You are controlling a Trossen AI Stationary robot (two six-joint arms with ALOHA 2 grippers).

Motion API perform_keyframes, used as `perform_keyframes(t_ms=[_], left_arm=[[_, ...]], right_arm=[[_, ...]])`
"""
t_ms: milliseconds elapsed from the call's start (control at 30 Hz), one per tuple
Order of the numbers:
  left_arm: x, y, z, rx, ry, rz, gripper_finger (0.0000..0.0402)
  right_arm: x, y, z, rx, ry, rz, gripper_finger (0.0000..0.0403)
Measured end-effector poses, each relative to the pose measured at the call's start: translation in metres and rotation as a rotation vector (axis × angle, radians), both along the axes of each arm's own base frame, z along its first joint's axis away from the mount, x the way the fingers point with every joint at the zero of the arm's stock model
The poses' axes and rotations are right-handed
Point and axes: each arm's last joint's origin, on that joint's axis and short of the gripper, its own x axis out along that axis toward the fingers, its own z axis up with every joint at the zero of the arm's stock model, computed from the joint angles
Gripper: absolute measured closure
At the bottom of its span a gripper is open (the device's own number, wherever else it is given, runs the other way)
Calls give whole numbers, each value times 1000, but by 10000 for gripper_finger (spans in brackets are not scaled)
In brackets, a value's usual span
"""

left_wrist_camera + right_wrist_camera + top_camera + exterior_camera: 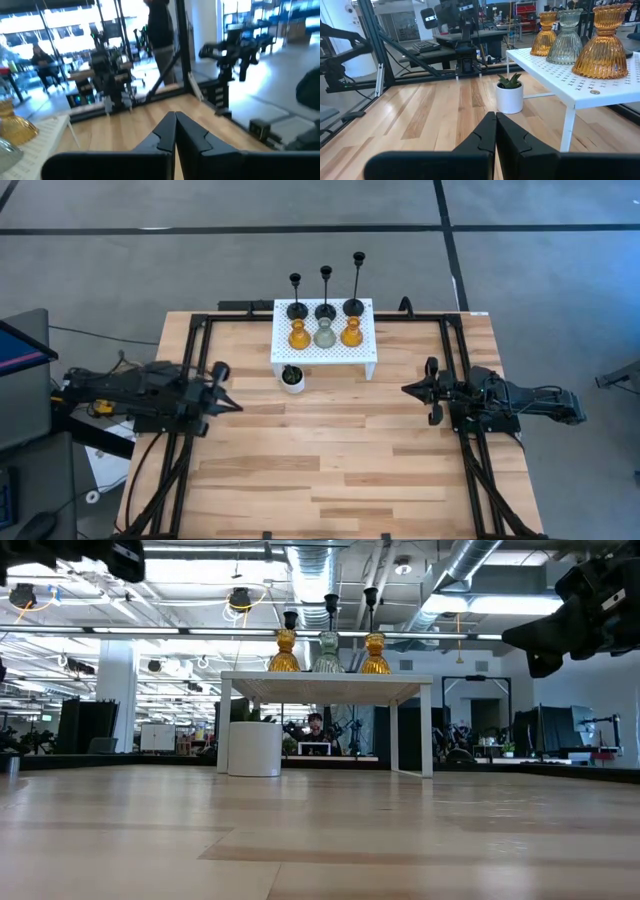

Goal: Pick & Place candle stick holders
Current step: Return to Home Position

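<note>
Six candle stick holders on white shelf at desk far edge, left claw and right claw both pinched together, near the side edges.

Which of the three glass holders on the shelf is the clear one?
The middle holder: greyish-clear glass, flanked on both sides by amber holders.

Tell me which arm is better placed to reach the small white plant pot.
Left, probably. The left gripper is nearer the plant pot, with only bare table between. The right gripper is farther, and the white shelf corner stands just beside its way.
</note>
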Motion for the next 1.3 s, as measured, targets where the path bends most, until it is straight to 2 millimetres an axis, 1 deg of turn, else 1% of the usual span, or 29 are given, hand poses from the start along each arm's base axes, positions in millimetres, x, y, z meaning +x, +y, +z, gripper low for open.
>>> perform_keyframes(t_ms=[133, 333, 533, 600, 700, 833, 967, 1033, 1100, 1200, 1300], left_arm=[[-17, 2, 0, -26, -54, -6, 397], [-13, 2, -6, -24, -25, 3, 395], [-15, 1, -8, -21, -11, -18, 397], [-14, 0, -11, -13, 11, -31, 396], [-10, -1, -21, -8, 31, -41, 395], [2, -3, -47, -9, 63, -38, 395], [13, -3, -72, -29, 19, 10, 397], [15, -3, -80, -55, 19, 41, 397], [16, -2, -81, -85, 39, 63, 396], [17, -2, -82, -87, 49, 63, 396], [18, -2, -86, -77, 94, 66, 396]], right_arm=[[0, 0, 0, 0, 0, 0, 403], [0, 0, 0, 0, 1, 0, 403], [0, 0, 0, 0, -1, 0, 403], [0, 0, 0, 0, 1, 0, 403], [0, 0, 0, 0, 0, 0, 403], [0, 0, 0, 0, 0, 0, 403], [0, 0, 0, 0, 0, 0, 403], [0, 0, 0, 0, 0, 0, 403], [0, 0, 0, 0, 0, 0, 403], [0, 0, 0, 0, 0, 0, 403], [0, 0, 0, 0, 0, 0, 403]])
